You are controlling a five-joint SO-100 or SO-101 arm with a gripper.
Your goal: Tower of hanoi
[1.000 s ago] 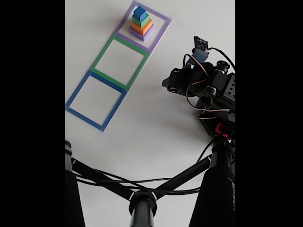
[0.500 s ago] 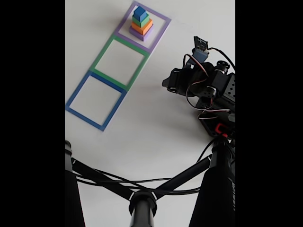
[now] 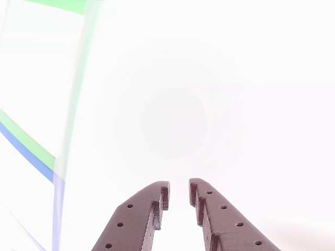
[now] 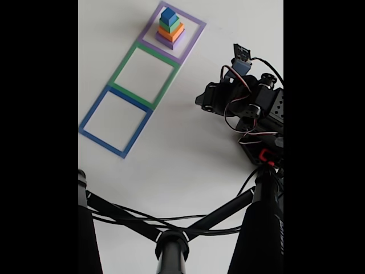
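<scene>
In the fixed view the tower of hanoi (image 4: 170,29) stands at the far top inside a purple square outline (image 4: 193,43). From the bottom up it is a purple (image 4: 173,41), an orange (image 4: 170,32), a green (image 4: 169,24) and a blue cube (image 4: 169,15). The arm (image 4: 251,103) sits folded at the right, well apart from the stack. In the other view my gripper (image 3: 179,189) hovers over bare white table, its dark fingers (image 3: 136,214) almost together with a thin slit and nothing between them.
A green square outline (image 4: 123,65) and a blue one (image 4: 93,108) lie in a row below the purple one, both with nothing inside. Their strips, green (image 3: 78,78) and blue (image 3: 26,151), show left of the fingers. A black tripod (image 4: 171,245) and cables cross the near edge.
</scene>
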